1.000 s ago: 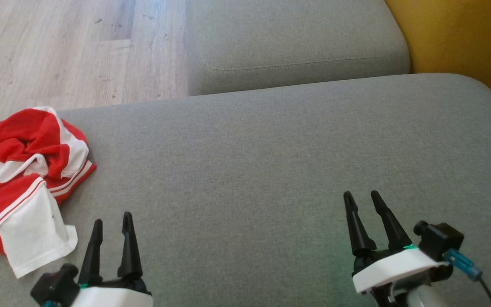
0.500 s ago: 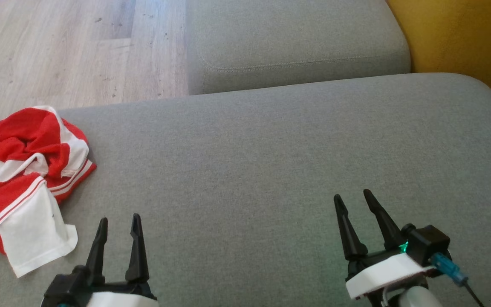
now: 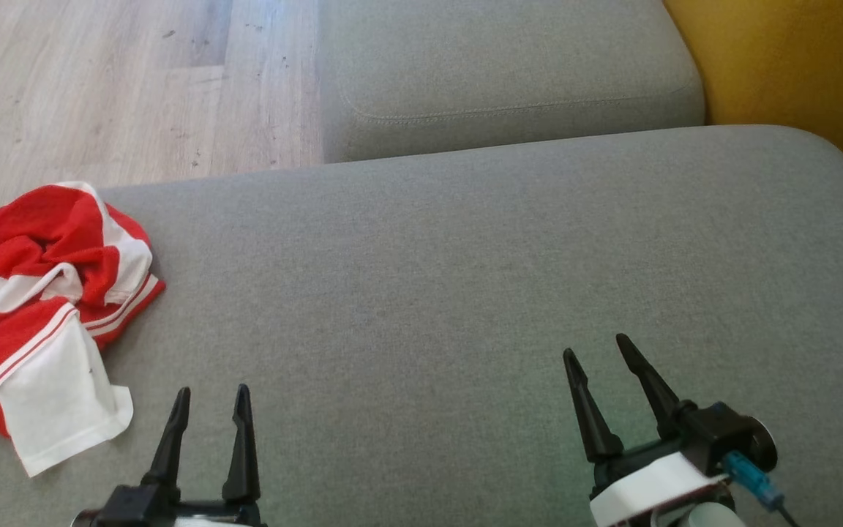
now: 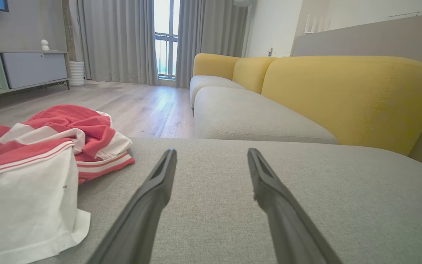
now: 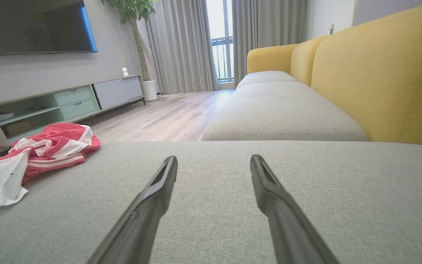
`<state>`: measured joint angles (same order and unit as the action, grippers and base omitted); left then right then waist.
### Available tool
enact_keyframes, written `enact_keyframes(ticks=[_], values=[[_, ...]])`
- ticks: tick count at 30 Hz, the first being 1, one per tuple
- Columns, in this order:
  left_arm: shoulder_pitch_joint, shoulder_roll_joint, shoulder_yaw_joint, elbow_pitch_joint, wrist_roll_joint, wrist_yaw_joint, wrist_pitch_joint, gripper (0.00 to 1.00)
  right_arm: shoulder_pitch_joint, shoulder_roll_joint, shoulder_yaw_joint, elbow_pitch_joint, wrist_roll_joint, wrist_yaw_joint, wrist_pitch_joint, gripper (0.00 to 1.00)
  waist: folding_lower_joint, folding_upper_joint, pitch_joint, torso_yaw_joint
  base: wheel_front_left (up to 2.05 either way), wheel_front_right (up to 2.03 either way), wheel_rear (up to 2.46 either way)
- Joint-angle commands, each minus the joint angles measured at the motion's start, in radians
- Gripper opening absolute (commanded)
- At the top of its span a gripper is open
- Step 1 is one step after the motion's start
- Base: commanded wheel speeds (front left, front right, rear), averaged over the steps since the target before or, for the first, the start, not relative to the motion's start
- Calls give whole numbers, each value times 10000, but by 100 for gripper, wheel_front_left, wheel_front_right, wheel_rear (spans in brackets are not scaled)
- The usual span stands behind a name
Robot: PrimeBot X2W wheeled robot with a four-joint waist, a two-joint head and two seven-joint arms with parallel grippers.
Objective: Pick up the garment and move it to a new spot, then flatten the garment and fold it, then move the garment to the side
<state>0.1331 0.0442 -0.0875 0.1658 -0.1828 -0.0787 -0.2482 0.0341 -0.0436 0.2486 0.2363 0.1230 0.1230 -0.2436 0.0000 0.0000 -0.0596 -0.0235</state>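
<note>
head: garment (image 3: 48,307) crumpled at cushion (image 3: 465,293) edge | right wrist: television (image 5: 37,25), plant (image 5: 130,9)

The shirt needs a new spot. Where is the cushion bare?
The grey cushion is bare from the garment to its right edge, ahead of the left gripper and right gripper. The garment crowds its left edge.

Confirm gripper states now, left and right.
Left gripper: open, empty, clear of the garment.
Right gripper: open, empty.
</note>
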Motion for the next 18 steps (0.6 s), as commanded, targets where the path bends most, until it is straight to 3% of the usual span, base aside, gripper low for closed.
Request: enact_keyframes(ticks=[1,18], values=[[-337,60,408,-251,225,65,-136,100,-303,-67,189,-253,-230,77,-182,100,0,0,-6,3,0,0,0],[-380,60,543,-105,186,130,-136,100,-291,-67,-97,36,-60,77,-182,100,0,0,-9,38,0,0,0]])
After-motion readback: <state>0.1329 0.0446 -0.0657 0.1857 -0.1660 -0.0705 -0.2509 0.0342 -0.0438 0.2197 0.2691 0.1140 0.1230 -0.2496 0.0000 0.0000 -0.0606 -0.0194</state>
